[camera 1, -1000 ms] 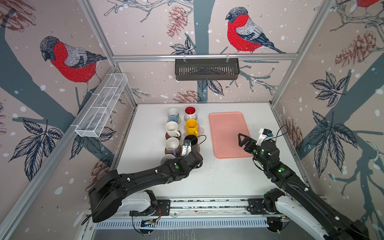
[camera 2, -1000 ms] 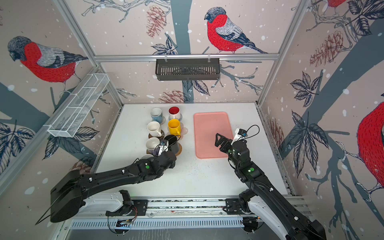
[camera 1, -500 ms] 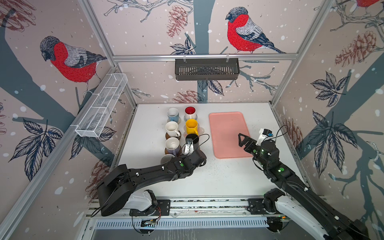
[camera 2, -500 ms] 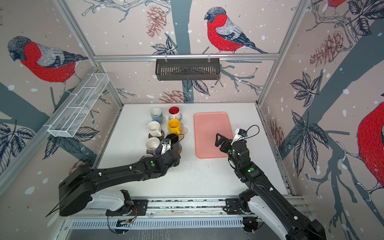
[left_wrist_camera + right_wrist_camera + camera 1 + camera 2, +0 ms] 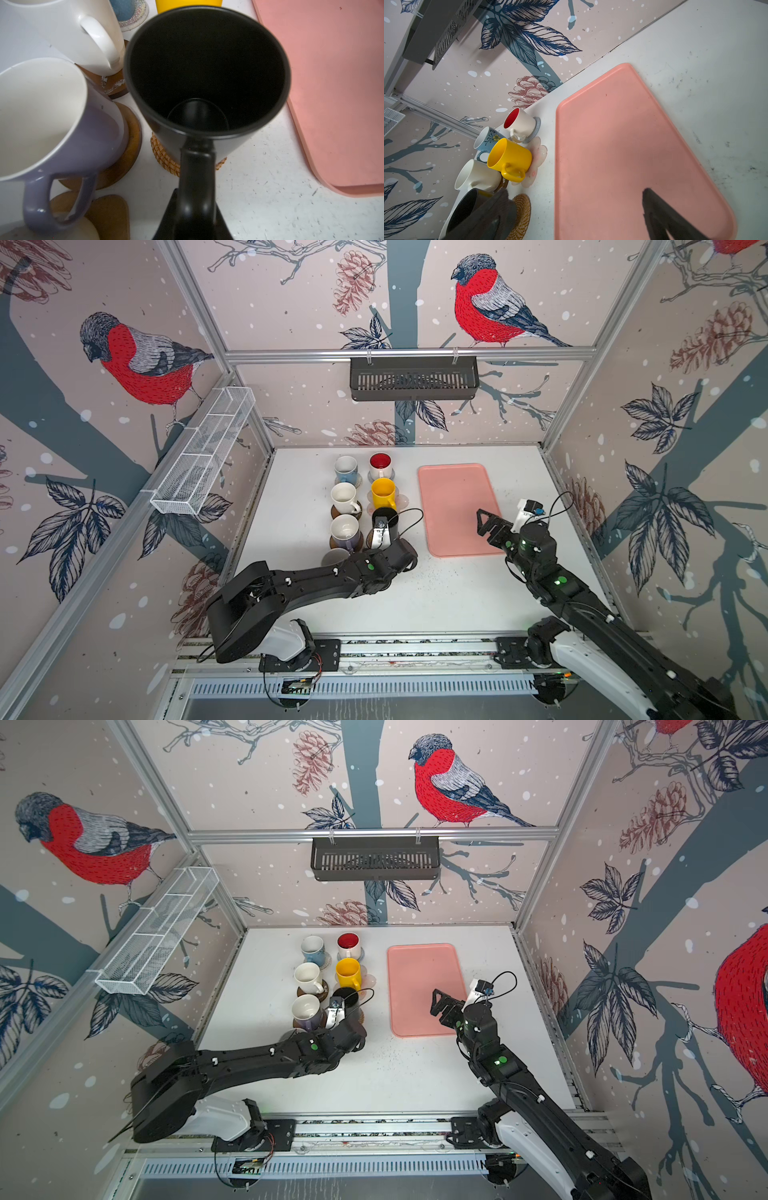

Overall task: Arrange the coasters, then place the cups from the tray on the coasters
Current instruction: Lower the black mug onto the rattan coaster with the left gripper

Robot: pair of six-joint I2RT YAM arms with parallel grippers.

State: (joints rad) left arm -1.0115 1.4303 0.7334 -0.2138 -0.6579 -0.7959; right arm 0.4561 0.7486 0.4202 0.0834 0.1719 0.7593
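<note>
My left gripper [image 5: 196, 199] is shut on the handle of the black cup [image 5: 205, 72]. The cup's base is over the tan wicker coaster [image 5: 164, 158]; I cannot tell whether it rests on it. In both top views the black cup [image 5: 384, 516] [image 5: 345, 996] stands in front of the yellow cup [image 5: 383, 492]. The light blue [image 5: 345, 467], red-inside [image 5: 380, 464], white [image 5: 344, 497] and lavender [image 5: 345, 531] cups sit on coasters. The pink tray [image 5: 457, 506] holds nothing. My right gripper [image 5: 488, 522] [image 5: 577, 207] hangs open over the tray's near right part.
A cork flower coaster [image 5: 108, 214] lies beside the lavender cup's handle, with a cream cup [image 5: 334, 558] there, half hidden under my left arm. A dark slotted basket [image 5: 413, 379] hangs on the back wall and a white mesh rack [image 5: 203, 456] on the left wall.
My left arm's elbow has swung right and forward, and the black cup in its grip has shifted slightly toward the back. The right arm has not moved.
</note>
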